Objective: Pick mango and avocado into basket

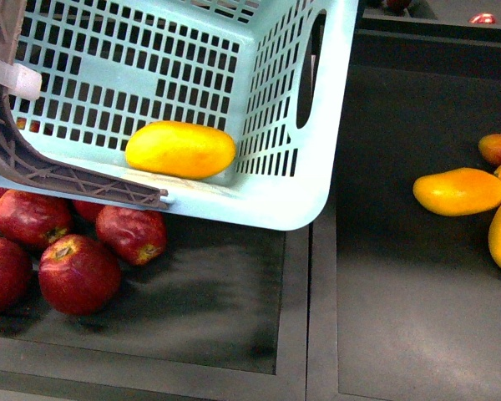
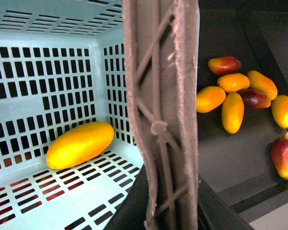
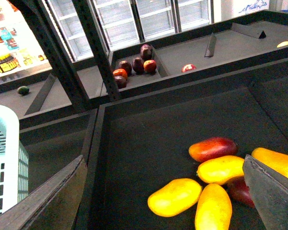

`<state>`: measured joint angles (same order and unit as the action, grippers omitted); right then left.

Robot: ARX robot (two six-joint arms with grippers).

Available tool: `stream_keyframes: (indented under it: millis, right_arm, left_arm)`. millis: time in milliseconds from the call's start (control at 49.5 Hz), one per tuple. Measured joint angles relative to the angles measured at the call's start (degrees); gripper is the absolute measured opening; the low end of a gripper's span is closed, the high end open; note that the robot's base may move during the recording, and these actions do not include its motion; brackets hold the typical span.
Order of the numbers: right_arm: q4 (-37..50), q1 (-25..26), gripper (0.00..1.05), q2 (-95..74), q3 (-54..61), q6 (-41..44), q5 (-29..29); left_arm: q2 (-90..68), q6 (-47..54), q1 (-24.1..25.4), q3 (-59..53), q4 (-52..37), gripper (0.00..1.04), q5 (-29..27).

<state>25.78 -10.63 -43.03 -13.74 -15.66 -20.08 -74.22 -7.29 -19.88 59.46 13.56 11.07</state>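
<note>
The pale teal basket (image 1: 259,196) hangs tilted over the left bin. My left gripper (image 2: 170,215) is shut on its brown arched bar (image 2: 161,120). One yellow-orange mango (image 1: 180,149) lies inside on the slotted floor, and the left wrist view shows it (image 2: 80,144) too. More mangoes (image 1: 458,191) lie loose in the right bin. My right gripper (image 3: 163,196) hovers open above that pile, with a yellow mango (image 3: 175,197) between its two fingers and nothing held. A small dark green fruit (image 3: 23,90) that looks like the avocado lies far off on a grey shelf.
Several red apples (image 1: 79,273) lie in the left bin, partly under the basket. A raised black divider (image 1: 321,317) separates the two bins. Some fruits in the mango pile are reddish (image 3: 213,148). A far bin holds dark red fruits (image 3: 134,67) in front of glass fridge doors.
</note>
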Motion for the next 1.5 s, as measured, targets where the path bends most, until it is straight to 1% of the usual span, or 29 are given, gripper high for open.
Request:
stream_keyframes:
  millis: [40,61,81,101,162,182,243,263,344,404,445,546,586,607,789,809,930,991,1011,1072,1092,1153,1173,1193,1294,1335,1355,1375,1496]
  right_arm:
    - [0.00,0.00,0.97,0.02,0.00,-0.04,0.00]
    - [0.59,0.31,0.96,0.11,0.13,0.63,1.27]
    - [1.42,0.87,0.93,0.28,0.55,1.57,3.04]
    - [2.97,1.75,0.87,0.83,1.22,4.37,7.34]
    - [3.43,2.75,0.79,2.08,2.34,8.48,11.45]
    - [3.43,2.93,0.77,2.34,2.58,9.16,11.96]
    - [3.37,3.69,0.66,3.91,4.00,11.93,13.46]
    - [3.19,4.07,0.61,4.68,4.68,12.83,13.90]
    - [2.58,4.94,0.48,6.49,5.95,14.05,14.56]
    - [1.84,7.23,0.40,7.98,6.78,14.49,18.21]
    - [1.22,9.18,0.31,9.38,7.58,14.88,19.61]
    - [-0.11,10.45,0.13,12.04,8.83,15.08,19.65]
    - [-1.01,10.45,0.02,13.55,9.35,15.26,19.96]
    - [-1.14,10.45,0.01,13.79,9.42,15.32,19.96]
    - [-4.24,10.51,0.02,18.43,10.91,15.45,19.96]
    - [-4.48,10.51,0.04,18.82,11.02,15.54,19.96]
    - [-4.63,10.51,0.21,19.43,11.23,15.52,19.96]
    - [-4.66,10.51,0.32,19.45,11.23,15.52,19.96]
    - [-4.66,10.51,0.33,19.45,11.23,15.54,19.96]
    - [-4.66,10.49,0.44,19.45,11.23,15.52,19.96]
    - [-4.66,10.51,0.46,19.45,11.23,15.52,19.98]
    - [-4.66,10.51,0.56,19.45,11.23,15.54,19.96]
    - [-4.66,10.51,0.62,19.45,11.23,15.52,19.96]
    - [-4.66,10.51,0.63,19.45,11.23,15.52,19.96]
    - [-4.66,10.49,0.81,19.45,11.23,15.52,19.96]
    - [-4.70,10.49,0.90,19.43,11.26,15.52,19.87]
    - [-4.76,10.51,0.97,19.41,11.26,15.52,19.74]
    - [-4.76,10.51,0.99,19.41,11.26,15.45,19.76]
    - [-4.76,10.56,0.97,19.61,11.26,15.50,19.78]
  left_arm:
    - [0.00,-0.02,0.00,0.00,0.00,0.08,0.00]
    - [0.00,0.00,0.00,0.00,0.00,0.08,0.00]
    - [0.00,0.00,0.00,0.00,0.00,0.08,0.00]
    - [0.00,0.00,0.00,0.00,0.00,0.08,0.00]
    - [0.00,0.02,0.00,0.00,0.00,0.08,0.02]
    - [0.00,0.02,0.00,0.00,0.00,0.08,0.00]
    - [0.00,-0.02,0.00,0.00,0.00,0.08,0.04]
    - [0.00,-0.04,0.00,0.00,0.00,0.08,0.07]
    - [0.00,-0.02,0.00,0.00,0.00,0.08,0.07]
    - [0.00,-0.02,0.00,0.00,0.00,0.08,0.04]
    - [0.00,-0.04,0.00,0.00,0.00,0.08,0.04]
    - [0.00,-0.02,0.00,0.00,0.00,0.08,0.04]
    - [0.00,-0.02,0.00,0.00,0.00,0.08,0.00]
    - [0.00,-0.02,0.00,0.00,0.00,0.08,0.02]
    - [0.00,-0.02,0.00,0.00,0.00,0.08,0.02]
    - [0.00,-0.02,0.00,0.00,0.00,0.08,0.02]
    - [0.00,-0.02,0.00,0.00,0.00,0.08,0.04]
    - [0.00,-0.02,0.00,0.00,0.00,0.08,0.04]
    - [0.00,-0.02,0.00,0.00,0.00,0.08,0.04]
    - [0.00,-0.02,0.00,0.00,0.00,0.08,0.04]
    - [0.00,-0.02,0.00,0.00,0.00,0.08,0.04]
    - [0.00,-0.02,0.00,0.00,0.00,0.08,0.04]
    - [0.00,-0.02,0.00,0.00,0.00,0.08,0.04]
    - [0.00,-0.02,0.00,0.00,0.00,0.08,0.04]
    - [0.00,-0.02,0.00,0.00,0.00,0.08,0.00]
    - [0.00,-0.02,-0.02,0.00,0.00,0.08,0.02]
    - [0.00,0.00,-0.07,0.00,0.00,0.08,0.04]
    - [0.00,0.02,-0.13,0.00,0.00,0.08,0.07]
    - [0.02,0.04,-0.37,0.00,0.00,0.08,0.98]
